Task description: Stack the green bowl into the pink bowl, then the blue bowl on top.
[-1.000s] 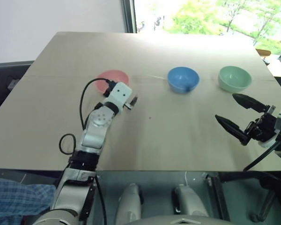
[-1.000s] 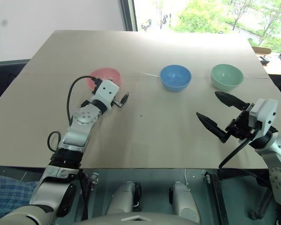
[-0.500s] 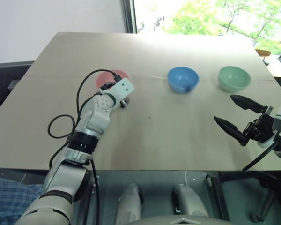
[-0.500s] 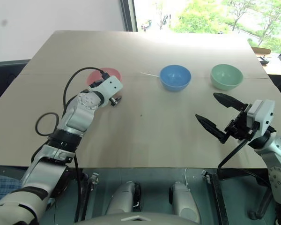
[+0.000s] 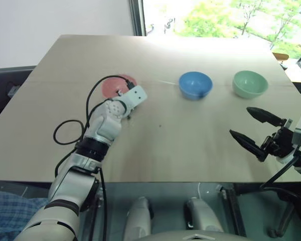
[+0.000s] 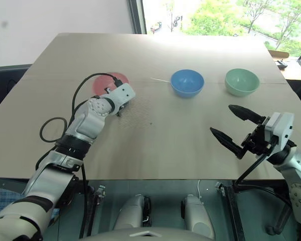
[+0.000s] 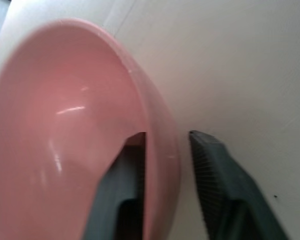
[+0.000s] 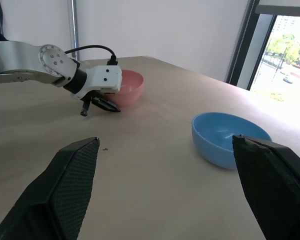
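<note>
The left gripper (image 7: 162,165) was closing on the near rim of the pink bowl (image 5: 113,85), one finger inside, one outside. That bowl stood on the table (image 5: 190,140) at about ten o'clock, the blue bowl (image 5: 195,84) near twelve, the green bowl (image 5: 250,83) at two. The right gripper (image 5: 251,131) hung at four o'clock, fingers wide apart, holding nothing.

pink bowl (image 7: 65,125) glossy smooth plastic; blue bowl (image 8: 225,137) same; table (image 6: 155,145) matt; fingers (image 7: 217,185) ribbed black pads.
</note>
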Motion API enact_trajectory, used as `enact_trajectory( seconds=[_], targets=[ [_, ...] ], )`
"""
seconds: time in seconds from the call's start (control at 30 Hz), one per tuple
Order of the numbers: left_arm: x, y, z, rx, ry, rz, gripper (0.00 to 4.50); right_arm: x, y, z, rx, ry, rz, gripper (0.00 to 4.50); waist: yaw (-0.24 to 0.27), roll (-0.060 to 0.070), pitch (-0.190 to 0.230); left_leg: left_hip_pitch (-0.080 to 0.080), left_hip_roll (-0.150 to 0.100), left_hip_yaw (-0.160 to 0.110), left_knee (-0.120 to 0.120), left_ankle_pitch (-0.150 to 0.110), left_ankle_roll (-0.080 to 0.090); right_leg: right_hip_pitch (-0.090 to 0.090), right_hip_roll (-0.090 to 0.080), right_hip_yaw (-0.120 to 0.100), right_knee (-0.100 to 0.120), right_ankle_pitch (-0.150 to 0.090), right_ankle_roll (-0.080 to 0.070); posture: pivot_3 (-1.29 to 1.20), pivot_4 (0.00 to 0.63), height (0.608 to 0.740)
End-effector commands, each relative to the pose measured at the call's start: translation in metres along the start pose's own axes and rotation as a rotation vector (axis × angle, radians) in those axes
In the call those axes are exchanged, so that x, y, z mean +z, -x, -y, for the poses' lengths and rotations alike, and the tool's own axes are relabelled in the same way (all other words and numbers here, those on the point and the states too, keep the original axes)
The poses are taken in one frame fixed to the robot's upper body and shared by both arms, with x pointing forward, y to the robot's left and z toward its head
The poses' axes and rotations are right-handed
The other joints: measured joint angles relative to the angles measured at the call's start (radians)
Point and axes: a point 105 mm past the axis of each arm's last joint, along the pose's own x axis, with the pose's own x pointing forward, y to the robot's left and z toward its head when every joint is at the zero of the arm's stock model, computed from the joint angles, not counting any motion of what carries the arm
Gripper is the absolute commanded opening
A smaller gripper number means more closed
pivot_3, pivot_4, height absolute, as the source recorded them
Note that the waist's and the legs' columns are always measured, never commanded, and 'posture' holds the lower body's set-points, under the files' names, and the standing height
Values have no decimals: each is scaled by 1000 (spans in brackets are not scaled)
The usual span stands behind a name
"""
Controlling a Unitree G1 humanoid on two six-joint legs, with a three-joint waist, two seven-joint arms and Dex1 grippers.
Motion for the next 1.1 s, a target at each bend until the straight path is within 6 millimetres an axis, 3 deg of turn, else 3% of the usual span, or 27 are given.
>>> enact_trajectory(
  seconds=[0.03,0.17,0.23,0.3,0.4,0.67,0.8,1.1],
  targets=[
    [4,1,-9,26,-9,8,54,13,0,-2,1,51,40,4500,1,0,0,0,0,0,0,0,0,0,0,0,0,0,0,0,150,740],
    [8,1,-12,36,-16,37,54,12,1,-2,-2,49,36,4500,1,0,0,0,0,-1,0,0,0,0,0,-1,0,0,0,0,150,740],
    [26,4,-12,34,-45,139,54,11,1,-2,-3,49,33,4500,2,0,0,0,0,-1,1,0,0,0,0,-1,0,0,0,0,150,740],
    [49,9,-5,-37,43,265,54,11,2,-3,-5,48,31,4500,3,0,0,-1,0,-1,1,0,0,0,0,-1,0,0,0,0,150,740],
    [90,30,3,-102,29,508,54,10,1,-3,-7,47,34,4500,12,0,0,-4,0,-2,3,0,0,-1,0,-3,0,0,0,0,150,740],
    [135,78,33,-246,-106,854,54,7,0,-4,-14,45,37,4500,19,1,0,-8,0,-6,5,0,0,-2,0,-5,0,0,0,0,150,740],
    [138,97,60,-356,-210,949,54,6,2,-4,-22,47,33,4500,24,1,0,-8,0,-7,7,0,0,-2,0,-6,0,0,0,0,150,740],
    [125,120,94,-581,-324,1028,54,5,3,-3,-29,54,30,4500,24,1,-1,-9,0,-9,7,0,0,-1,0,-9,0,0,0,0,150,740]
  ],
)
